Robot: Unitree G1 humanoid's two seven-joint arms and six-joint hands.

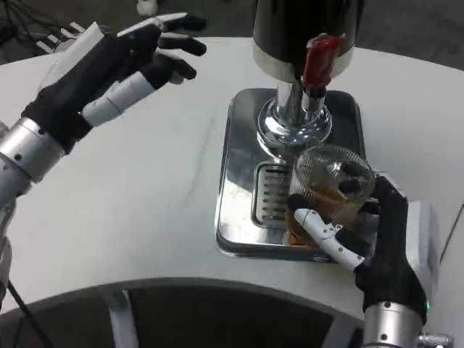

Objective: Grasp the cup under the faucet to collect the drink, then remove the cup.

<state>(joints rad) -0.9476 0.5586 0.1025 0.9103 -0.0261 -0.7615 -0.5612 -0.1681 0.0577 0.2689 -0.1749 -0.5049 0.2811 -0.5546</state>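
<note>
Right hand grips the cup above the tray.
The right hand wraps the clear cup, brown drink inside, above the steel tray; the left hand hovers, fingers spread, holding nothing.

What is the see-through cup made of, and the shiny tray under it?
The cup looks like clear plastic or glass with a ribbed wall; brown drink shows through. The tray looks like polished metal, since it mirrors its surroundings.
</note>
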